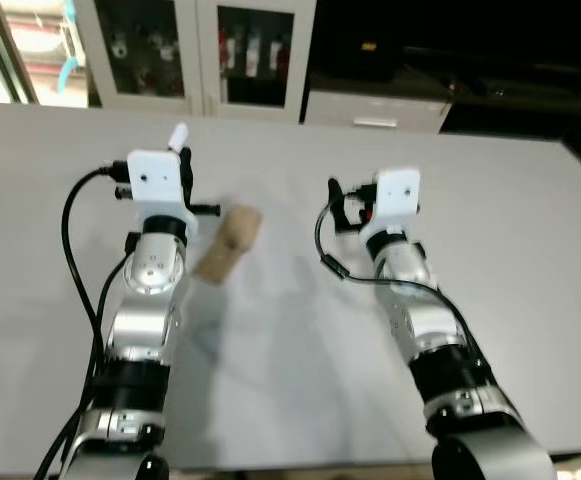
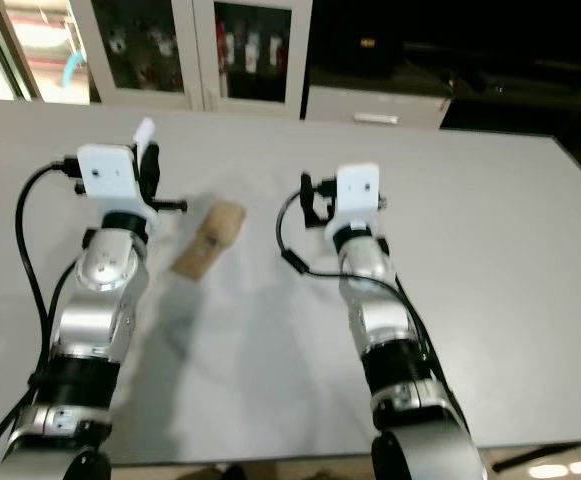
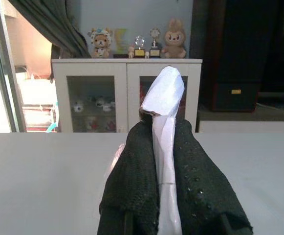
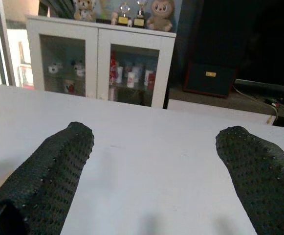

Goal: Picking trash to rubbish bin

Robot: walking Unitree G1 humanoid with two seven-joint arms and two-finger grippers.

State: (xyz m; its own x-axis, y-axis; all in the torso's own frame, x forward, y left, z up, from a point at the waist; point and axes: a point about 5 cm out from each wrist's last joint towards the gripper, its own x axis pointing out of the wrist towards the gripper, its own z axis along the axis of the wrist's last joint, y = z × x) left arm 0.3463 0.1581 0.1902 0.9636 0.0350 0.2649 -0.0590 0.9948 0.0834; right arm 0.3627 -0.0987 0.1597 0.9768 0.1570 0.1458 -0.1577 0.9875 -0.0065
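Wrapper (image 3: pixel 164 112) is clamped in left gripper (image 3: pixel 167 161) above the table (image 1: pixel 530 230), right gripper (image 4: pixel 154 161) spread empty; brown scrap (image 1: pixel 228 245) mid-table beside left arm; next: carry wrapper to bin.

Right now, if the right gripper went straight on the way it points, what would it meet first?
Probably nothing close: the open right gripper points along the bare white table. Past the far edge stands the white glass-door cabinet, though depth is unclear.

My two silver arms (image 1: pixel 140 300) carry white camera boxes (image 1: pixel 157 185), looping black cables (image 1: pixel 75 250), and black dimpled tool fingers (image 4: pixel 49 176).
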